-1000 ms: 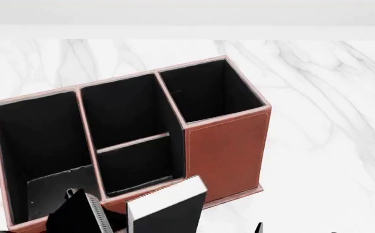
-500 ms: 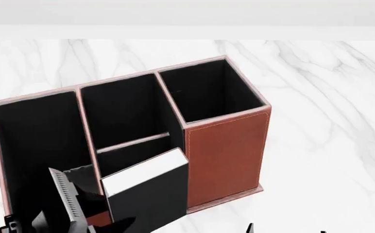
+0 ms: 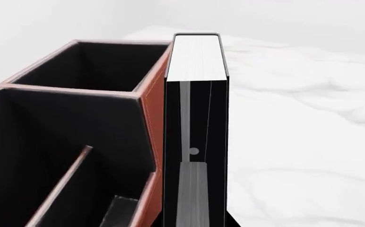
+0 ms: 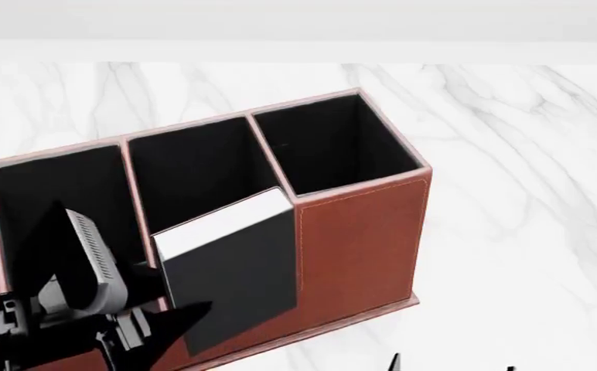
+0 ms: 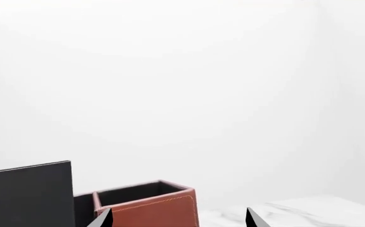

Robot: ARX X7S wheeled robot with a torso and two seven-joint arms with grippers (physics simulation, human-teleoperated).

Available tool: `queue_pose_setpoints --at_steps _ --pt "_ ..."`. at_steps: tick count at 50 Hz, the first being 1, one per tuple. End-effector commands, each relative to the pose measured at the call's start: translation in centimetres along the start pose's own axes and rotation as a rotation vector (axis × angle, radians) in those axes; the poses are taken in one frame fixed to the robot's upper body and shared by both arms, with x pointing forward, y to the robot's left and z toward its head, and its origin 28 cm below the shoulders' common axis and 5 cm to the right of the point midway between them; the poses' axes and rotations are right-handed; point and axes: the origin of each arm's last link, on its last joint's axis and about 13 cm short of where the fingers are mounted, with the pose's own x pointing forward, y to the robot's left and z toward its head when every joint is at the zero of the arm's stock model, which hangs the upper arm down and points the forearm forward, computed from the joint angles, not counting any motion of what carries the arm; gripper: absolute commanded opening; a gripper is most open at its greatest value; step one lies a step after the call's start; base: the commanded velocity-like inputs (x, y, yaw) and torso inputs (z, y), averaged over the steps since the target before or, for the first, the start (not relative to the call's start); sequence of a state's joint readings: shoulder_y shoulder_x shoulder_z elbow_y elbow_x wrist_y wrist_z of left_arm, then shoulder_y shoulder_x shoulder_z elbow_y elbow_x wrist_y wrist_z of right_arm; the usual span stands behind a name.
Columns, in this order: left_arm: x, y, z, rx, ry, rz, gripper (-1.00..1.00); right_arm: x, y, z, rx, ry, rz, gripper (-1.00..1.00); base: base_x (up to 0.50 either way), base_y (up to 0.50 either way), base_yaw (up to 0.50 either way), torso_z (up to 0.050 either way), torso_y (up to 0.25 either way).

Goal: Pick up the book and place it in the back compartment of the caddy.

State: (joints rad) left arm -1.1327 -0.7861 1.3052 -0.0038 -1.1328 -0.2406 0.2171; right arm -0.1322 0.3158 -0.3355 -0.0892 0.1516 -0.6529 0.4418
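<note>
- Left claw: nearest the camera in the head view, at about 7 o'clock in the frame. It is closed on the book and carries it clear of the worktop. In the left wrist view one finger lies flat along the black cover, so the grip is as narrow as the book's thickness.
- Right claw: only two dark tips show at about 5 o'clock, well apart from the book. In the right wrist view the tips stand wide with nothing between them. My judgement: the left arm alone does this job.
- Book: it stands on end, long axis near upright, white page edge on top and tilted a little. From the left claw it lies toward 1 o'clock.
- Caddy: in the head view the book overlaps the low middle front pocket. The wrist view shows it just beside the reddish outer wall, so I cannot tell whether it is over the rim or still in front.
- Back compartment: it lies past the book's top edge, toward 12 o'clock, behind the low divider. The coming move turns on this: the book must probably go up and away from the robot, staying upright, then down between the walls.
- Risk, as I judge it: the lower corner may catch the divider or stitched rim.
</note>
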Motion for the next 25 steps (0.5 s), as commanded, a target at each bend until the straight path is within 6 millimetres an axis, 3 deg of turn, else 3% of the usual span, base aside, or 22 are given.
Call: queue_pose_setpoints --at_steps 1,17,25 --pt "-0.08 0.45 1.87 -0.015 -0.049 0.010 -1.00 0.07 -0.04 0.00 -0.026 0.004 -0.025 1.00 0.00 0.00 0.00 0.000 0.000" --pt "-0.08 0.45 1.87 -0.015 -0.049 0.010 -1.00 0.07 -0.04 0.00 -0.026 0.004 -0.025 1.00 0.00 0.00 0.00 0.000 0.001" --pt "-0.75 0.72 2.37 -0.041 -0.075 -0.106 -1.00 -0.09 -0.16 0.13 0.011 -0.025 -0.015 1.00 0.00 0.00 0.00 0.002 0.001"
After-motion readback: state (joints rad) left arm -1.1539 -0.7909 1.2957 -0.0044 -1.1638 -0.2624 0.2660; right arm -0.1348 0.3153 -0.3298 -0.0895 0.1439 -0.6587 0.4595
